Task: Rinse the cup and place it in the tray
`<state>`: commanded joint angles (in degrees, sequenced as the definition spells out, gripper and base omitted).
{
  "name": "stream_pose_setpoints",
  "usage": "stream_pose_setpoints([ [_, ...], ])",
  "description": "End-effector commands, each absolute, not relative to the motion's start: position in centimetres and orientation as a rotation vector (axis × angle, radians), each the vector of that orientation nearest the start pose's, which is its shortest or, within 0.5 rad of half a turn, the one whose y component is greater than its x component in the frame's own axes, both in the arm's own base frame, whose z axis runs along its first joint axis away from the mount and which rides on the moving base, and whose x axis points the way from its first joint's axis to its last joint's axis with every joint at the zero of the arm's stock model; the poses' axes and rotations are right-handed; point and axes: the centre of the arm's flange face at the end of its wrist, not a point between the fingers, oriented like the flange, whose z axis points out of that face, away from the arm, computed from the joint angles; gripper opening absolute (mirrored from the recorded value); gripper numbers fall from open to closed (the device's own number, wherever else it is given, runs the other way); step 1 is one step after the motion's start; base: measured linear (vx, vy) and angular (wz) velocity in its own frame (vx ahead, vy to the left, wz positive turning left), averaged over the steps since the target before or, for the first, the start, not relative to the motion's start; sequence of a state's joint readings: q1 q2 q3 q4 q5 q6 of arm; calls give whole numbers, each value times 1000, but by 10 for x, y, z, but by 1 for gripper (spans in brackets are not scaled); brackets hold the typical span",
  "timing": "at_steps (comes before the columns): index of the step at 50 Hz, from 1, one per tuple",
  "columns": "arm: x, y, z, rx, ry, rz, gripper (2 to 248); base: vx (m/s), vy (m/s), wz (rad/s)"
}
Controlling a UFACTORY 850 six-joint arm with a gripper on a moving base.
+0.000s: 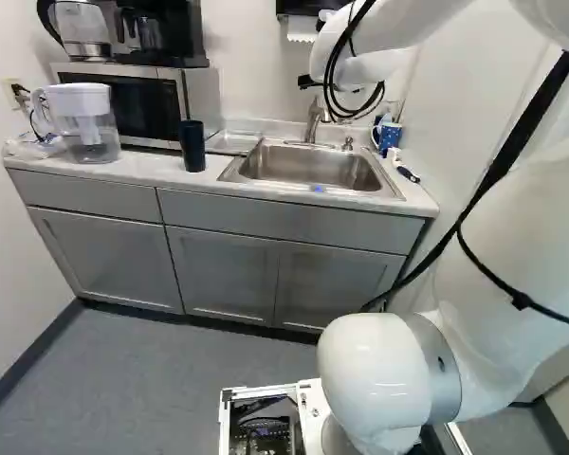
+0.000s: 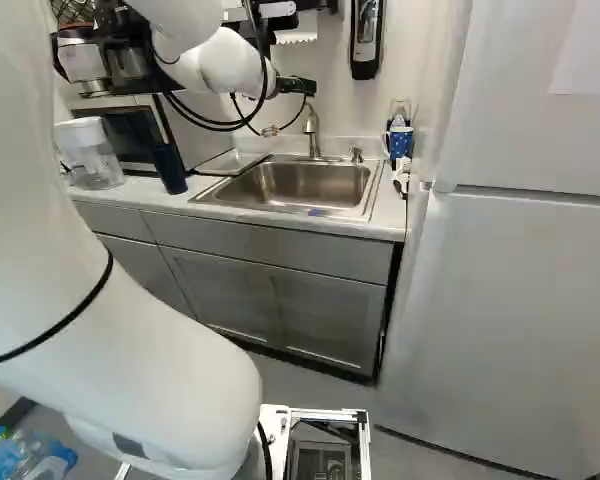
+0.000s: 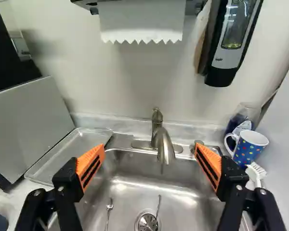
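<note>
My gripper (image 3: 150,154) spread wide, empty, facing faucet (image 3: 164,144); dark cup (image 1: 192,147) upright on counter (image 1: 147,169); tray (image 3: 70,156) beside sink (image 3: 135,195), likely for easy draining after rinse.

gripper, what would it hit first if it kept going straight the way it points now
Likely the faucet: it shows ahead, between the open fingers of the gripper, though how far off it stands is hard to tell.

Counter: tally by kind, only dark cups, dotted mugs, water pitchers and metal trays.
Dark cup: 1
Dotted mug: 1
Water pitcher: 1
Metal tray: 1
Total: 4
</note>
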<state>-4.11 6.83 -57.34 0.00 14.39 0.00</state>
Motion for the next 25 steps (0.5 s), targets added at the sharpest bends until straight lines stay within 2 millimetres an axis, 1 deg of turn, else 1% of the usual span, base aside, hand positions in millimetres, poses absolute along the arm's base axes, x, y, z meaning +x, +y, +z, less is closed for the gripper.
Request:
stream_pose_setpoints([
  [25,489,-35,683,-2466,89,-2017,247,74,20,106],
])
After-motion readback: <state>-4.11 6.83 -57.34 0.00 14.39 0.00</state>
